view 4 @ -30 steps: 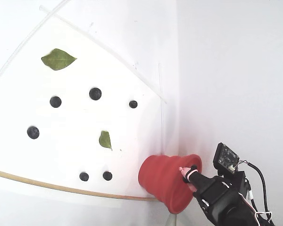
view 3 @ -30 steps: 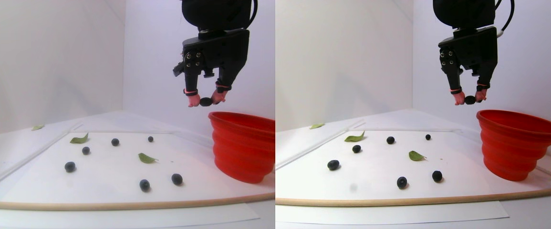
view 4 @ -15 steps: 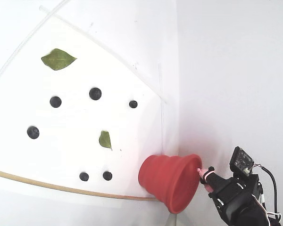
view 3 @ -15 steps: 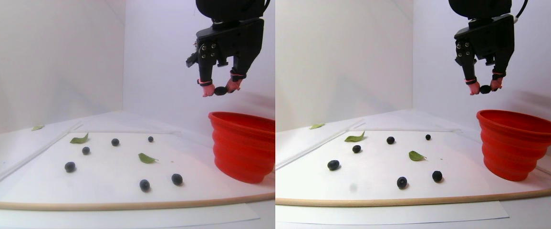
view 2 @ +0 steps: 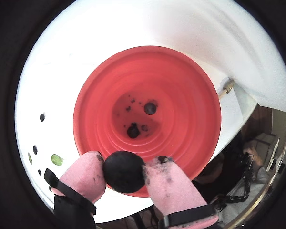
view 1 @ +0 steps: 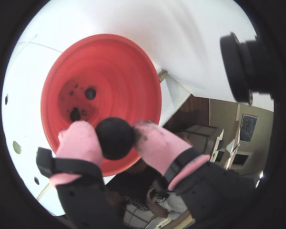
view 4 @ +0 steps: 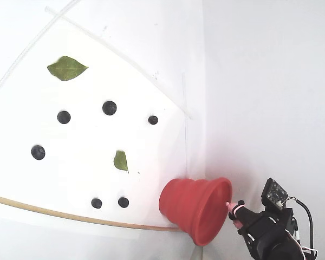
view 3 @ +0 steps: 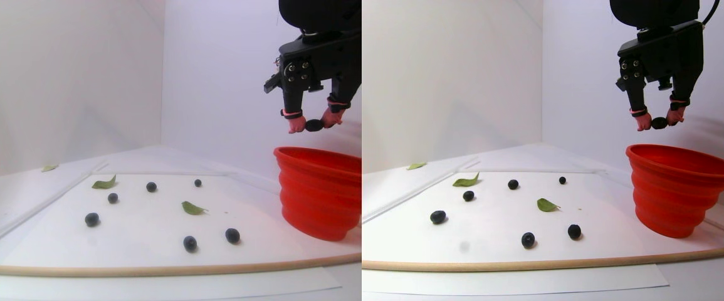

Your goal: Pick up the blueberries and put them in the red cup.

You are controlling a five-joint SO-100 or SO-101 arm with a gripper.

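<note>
Taking the cup (view 3: 318,191) as the landmark and reading the stereo pair view from the left: six loose berries lie on the white sheet (view 3: 148,226) to the cup's left. The farthest (view 3: 91,219) is well apart from it, then one (view 3: 113,197) beside a green leaf (view 3: 104,183), two more toward the back (view 3: 151,186) (view 3: 197,182), and two near the front edge (view 3: 190,243) (view 3: 232,235), the last being nearest the cup. A second leaf (view 3: 193,207) lies between them, and a pale wooden strip (view 3: 148,269) borders the sheet in front.

The gripper (view 3: 314,125) hangs above the cup, its pink tips pinching one berry (view 2: 124,171). In a wrist view that berry sits over the cup's near rim, not over the middle. Inside, on the cup floor, are two berries (view 2: 150,108) (view 2: 133,130) and some dark smears.

So, judged from this, two are delivered, one is about to be dropped, and six are left.

The cup is red, soft-looking plastic with stepped, ribbed sides and a wide flared rim. The berries are small, round, matte and near-black. The fingertips (view 1: 81,141) are padded pink and stained dark where they grip; the leaves are flat and thin.
</note>
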